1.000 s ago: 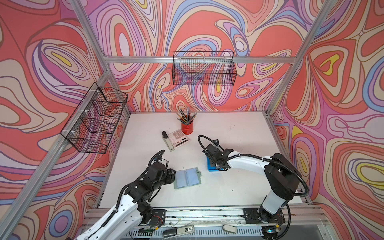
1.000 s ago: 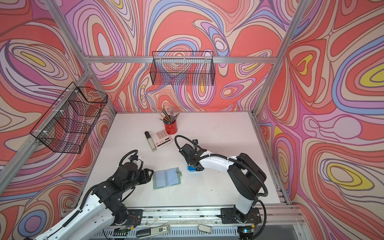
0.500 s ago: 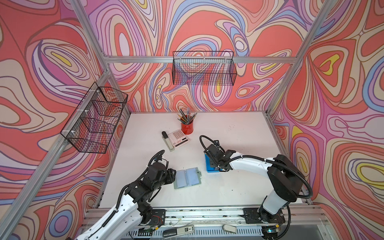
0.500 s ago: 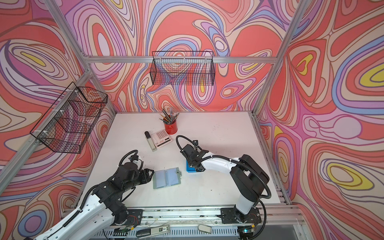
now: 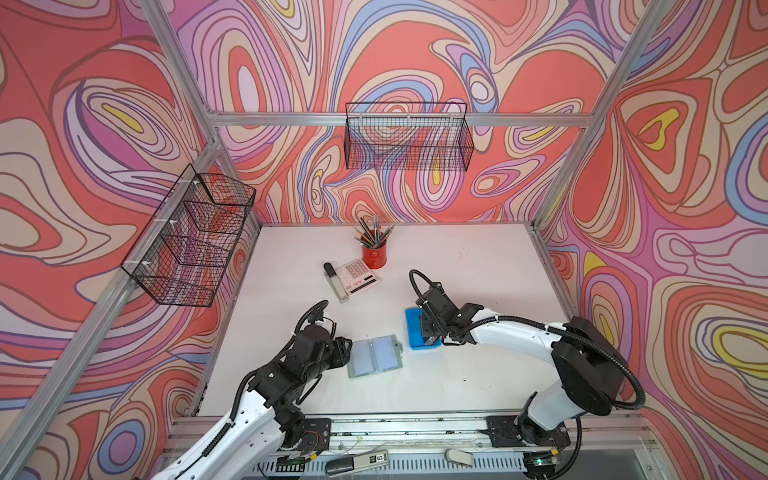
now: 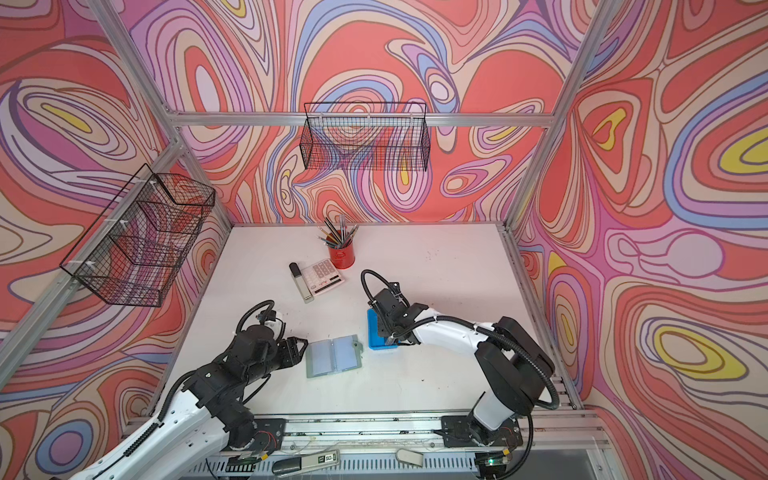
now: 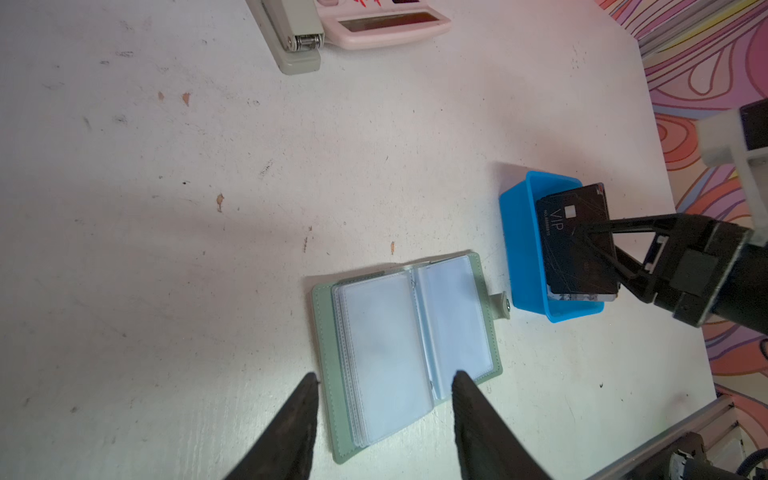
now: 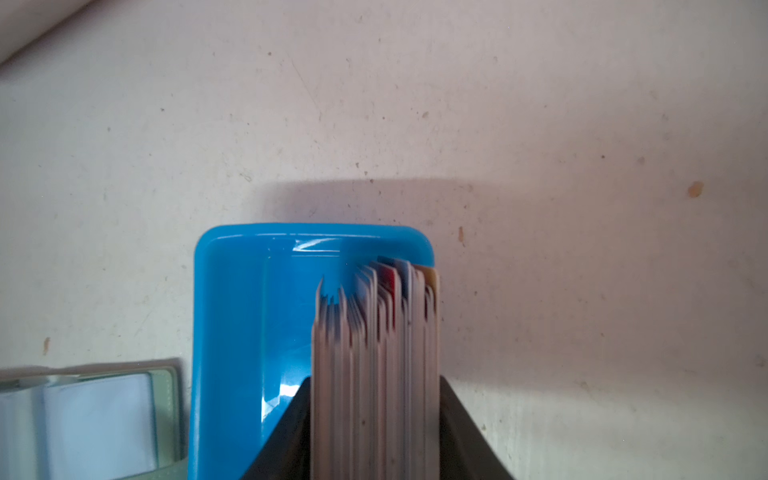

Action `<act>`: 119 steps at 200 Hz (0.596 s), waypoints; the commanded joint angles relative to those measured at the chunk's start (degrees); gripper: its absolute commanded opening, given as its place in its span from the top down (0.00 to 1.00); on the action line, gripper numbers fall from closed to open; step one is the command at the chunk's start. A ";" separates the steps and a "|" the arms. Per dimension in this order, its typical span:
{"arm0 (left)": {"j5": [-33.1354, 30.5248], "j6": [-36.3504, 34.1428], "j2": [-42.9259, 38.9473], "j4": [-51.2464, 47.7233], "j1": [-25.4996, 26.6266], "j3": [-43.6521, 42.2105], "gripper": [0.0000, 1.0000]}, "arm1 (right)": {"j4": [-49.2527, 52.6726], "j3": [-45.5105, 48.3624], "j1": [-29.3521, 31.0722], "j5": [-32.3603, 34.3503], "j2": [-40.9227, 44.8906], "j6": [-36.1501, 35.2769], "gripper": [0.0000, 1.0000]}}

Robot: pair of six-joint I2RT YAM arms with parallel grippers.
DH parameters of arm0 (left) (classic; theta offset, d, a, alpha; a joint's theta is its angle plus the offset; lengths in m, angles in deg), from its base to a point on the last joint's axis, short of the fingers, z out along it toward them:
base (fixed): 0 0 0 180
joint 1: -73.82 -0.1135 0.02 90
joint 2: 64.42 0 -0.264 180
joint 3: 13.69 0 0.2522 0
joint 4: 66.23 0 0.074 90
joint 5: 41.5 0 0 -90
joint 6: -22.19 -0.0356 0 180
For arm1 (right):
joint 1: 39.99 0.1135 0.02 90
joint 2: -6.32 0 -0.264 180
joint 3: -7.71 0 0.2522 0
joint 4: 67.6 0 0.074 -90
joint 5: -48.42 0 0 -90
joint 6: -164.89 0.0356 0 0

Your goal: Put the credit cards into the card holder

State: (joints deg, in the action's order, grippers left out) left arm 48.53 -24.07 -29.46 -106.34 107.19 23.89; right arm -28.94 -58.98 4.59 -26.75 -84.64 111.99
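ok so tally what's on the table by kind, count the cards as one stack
card holder: 1
blue tray: 1
stack of cards: 1, standing in the tray
calculator: 1
stapler: 1
cup of pencils: 1
total: 6

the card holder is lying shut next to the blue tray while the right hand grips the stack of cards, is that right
Not shut: the left wrist view shows the card holder lying open, clear sleeves up. It does lie next to the blue tray, and the right hand grips the credit cards.
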 commanded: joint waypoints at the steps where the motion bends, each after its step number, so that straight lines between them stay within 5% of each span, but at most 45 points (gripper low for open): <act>1: -0.03 0.42 -0.06 -0.08 -0.23 -0.42 0.46 | 1.06 -0.92 -0.32 1.78 0.31 0.21 0.75; 20: -0.01 0.37 0.11 0.24 -0.14 -0.44 0.46 | 1.79 -1.65 -0.33 2.11 -0.27 0.17 0.78; 39: 0.05 0.21 0.54 -0.01 -0.18 -0.08 0.46 | 2.46 -2.22 -0.31 2.81 -0.44 0.03 0.56; 54: 0.05 0.29 0.58 0.34 -0.18 -0.26 0.46 | 3.15 -2.70 -0.34 3.27 -0.54 -0.18 0.52; 81: 0.12 0.29 0.81 0.65 -0.14 -0.31 0.46 | 3.17 -2.62 -0.29 3.23 -0.47 -0.28 0.73; 119: 0.25 0.37 1.18 0.86 -0.14 -0.26 0.46 | 3.22 -2.75 -0.31 2.83 -0.45 -0.28 0.80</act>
State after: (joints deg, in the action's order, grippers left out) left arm 48.55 -24.09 -28.56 -106.29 107.19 23.89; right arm -25.99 -60.47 4.55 -24.83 -84.86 111.62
